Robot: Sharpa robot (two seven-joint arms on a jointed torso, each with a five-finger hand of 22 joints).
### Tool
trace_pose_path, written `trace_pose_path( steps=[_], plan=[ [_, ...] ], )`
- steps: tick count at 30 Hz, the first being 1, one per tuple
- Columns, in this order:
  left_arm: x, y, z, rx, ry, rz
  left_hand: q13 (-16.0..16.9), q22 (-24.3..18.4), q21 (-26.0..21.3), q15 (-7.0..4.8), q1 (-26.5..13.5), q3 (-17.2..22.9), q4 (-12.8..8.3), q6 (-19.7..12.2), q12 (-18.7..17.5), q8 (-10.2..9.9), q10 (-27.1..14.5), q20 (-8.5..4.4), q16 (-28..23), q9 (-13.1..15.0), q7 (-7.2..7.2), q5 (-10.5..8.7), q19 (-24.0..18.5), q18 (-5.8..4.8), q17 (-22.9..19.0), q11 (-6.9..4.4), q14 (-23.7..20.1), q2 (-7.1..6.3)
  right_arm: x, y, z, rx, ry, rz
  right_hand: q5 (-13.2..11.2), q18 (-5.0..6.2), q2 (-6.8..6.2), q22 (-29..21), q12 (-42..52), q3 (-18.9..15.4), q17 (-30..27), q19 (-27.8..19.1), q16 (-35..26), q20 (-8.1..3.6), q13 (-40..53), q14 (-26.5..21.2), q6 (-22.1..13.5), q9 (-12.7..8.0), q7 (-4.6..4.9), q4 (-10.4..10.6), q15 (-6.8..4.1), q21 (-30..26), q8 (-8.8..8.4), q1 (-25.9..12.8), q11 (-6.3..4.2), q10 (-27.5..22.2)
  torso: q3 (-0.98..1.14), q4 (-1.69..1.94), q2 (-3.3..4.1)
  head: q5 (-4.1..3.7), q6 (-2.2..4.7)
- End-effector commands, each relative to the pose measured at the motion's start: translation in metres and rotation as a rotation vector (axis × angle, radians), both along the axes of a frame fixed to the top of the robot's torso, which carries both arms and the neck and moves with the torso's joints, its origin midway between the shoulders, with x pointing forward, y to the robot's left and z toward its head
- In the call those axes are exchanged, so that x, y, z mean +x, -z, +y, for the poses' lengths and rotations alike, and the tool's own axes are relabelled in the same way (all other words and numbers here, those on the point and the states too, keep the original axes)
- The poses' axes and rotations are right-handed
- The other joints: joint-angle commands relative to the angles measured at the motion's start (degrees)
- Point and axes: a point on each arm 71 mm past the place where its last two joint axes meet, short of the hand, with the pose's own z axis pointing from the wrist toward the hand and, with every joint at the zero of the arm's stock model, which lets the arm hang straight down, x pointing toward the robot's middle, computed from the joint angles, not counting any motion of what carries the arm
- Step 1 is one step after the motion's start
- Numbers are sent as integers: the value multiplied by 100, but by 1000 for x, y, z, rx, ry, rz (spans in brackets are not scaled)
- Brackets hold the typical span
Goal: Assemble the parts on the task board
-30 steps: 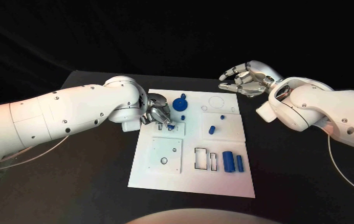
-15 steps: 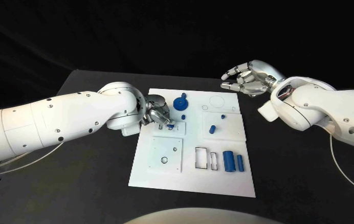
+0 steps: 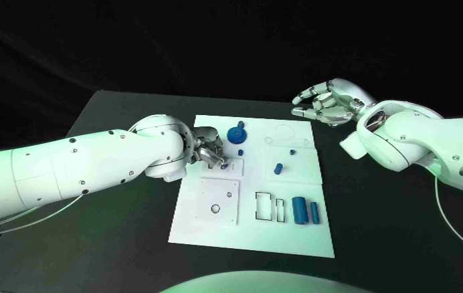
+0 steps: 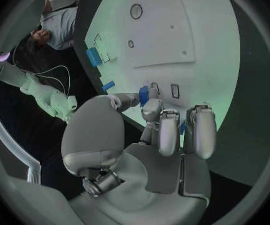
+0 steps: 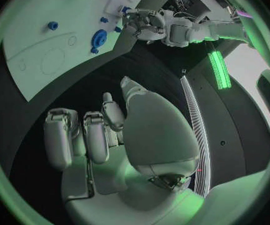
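Black table [image 3: 116,239], dark backdrop. Left hand [image 3: 209,151] pinches a small blue part [image 4: 143,95] over the white task board's [image 3: 251,236] slotted left side. Right hand [image 3: 326,104] hovers beyond the board's far right corner, fingers loosely curled, holding nothing. Two blue cylinders [image 3: 304,210] lie side by side near the board's front right; one round blue gear [image 3: 236,134] sits at the far edge.

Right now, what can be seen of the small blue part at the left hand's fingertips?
The small blue part is a short, plain blue piece, plastic by its look, pinched between the fingertips of the silver left hand. It sits just above the white task board, by two small rectangular slots near the board's left edge. Fingers cover much of it, so its full shape and whether it touches the board cannot be told.
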Motion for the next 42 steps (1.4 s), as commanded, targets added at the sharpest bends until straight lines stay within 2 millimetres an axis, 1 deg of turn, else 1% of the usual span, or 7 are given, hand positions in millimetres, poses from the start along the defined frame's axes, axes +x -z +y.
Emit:
trace_pose_path(
  steps=[1, 6, 12, 17, 28, 33, 42],
  plan=[
    [0, 0, -2, 20, 19, -14, 5, 339, 24, -43, -57, 1208, -1182, 67, 30, 33, 39, -17, 36, 381, -29, 67, 35, -85, 1166, 3, 512, -4, -1, 1, 1, -14, -18, 3, 19, 58, 38, 1047, -20, -11, 855, 156, -25, -4, -4, 432, 30, 5, -12, 30, -34, -20, 20, -21, -7, -47, 1, -4, 8, -2, -13],
    [1, 2, -2, 29, 25, -5, 8, 343, 26, -49, -86, 1212, -1192, 73, 39, 43, 45, -23, 38, 391, -34, 140, 38, -86, 1168, -1, 513, -6, -1, 2, 1, -19, -20, 8, 21, 58, 39, 1049, -16, -13, 854, 157, -26, -4, 0, 431, 30, 5, -12, 32, -34, -18, 21, -24, -7, -44, 2, 0, 11, 1, -17],
    [1, 4, -2, 47, 40, 15, 85, 367, 36, -56, -136, 1198, -1192, 98, 107, 67, 101, -30, 55, 409, -47, 205, 54, -91, 1192, -12, 520, 2, -1, 3, 1, -21, -21, 12, 22, 60, 39, 1043, -23, -14, 848, 152, -29, -4, -7, 430, 30, 5, -12, 34, -34, -27, 22, -26, -7, -50, 1, -7, 7, 8, -37],
    [1, 4, -1, 59, 44, 16, 107, 375, 39, -63, -165, 1186, -1192, 115, 133, 87, 122, -34, 56, 421, -59, 240, 60, -93, 1191, -21, 521, 11, -2, 3, 1, -21, -21, 12, 23, 64, 39, 1034, -31, -18, 823, 143, -39, -4, -16, 423, 31, 5, -12, 37, -34, -41, 23, -29, -7, -58, 4, 2, 4, 4, -45],
    [4, 4, -3, 82, 49, -9, 122, 398, 48, -66, -172, 1184, -1194, 119, 145, 94, 131, -36, 58, 426, -62, 253, 75, -98, 1192, -24, 522, 14, -2, 3, 2, -20, -25, 12, 24, 66, 41, 1027, -30, -19, 815, 137, -43, -5, -15, 421, 32, 5, -12, 39, -34, -50, 25, -32, -7, -58, 2, -5, 7, 13, -48],
    [4, 4, -5, 86, 52, -14, 128, 405, 51, -67, -174, 1184, -1195, 120, 151, 97, 135, -37, 59, 428, -64, 258, 80, -99, 1194, -26, 522, 16, -3, 3, 2, -19, -25, 11, 24, 66, 41, 1027, -30, -19, 815, 137, -43, -5, -15, 421, 32, 5, -12, 39, -34, -50, 25, -32, -7, -58, 3, -6, 8, 10, -51],
    [5, 3, -5, 76, 42, -27, 175, 417, 56, -77, -206, 1162, -1197, 135, 198, 128, 174, -43, 74, 447, -79, 271, 89, -102, 1215, -38, 529, 22, -3, 3, 1, -19, -24, 11, 25, 66, 46, 1027, -25, -23, 811, 137, -45, -5, -8, 420, 35, 5, -13, 45, -34, -52, 28, -40, -8, -51, 4, -2, 7, 12, -56]
  ],
)
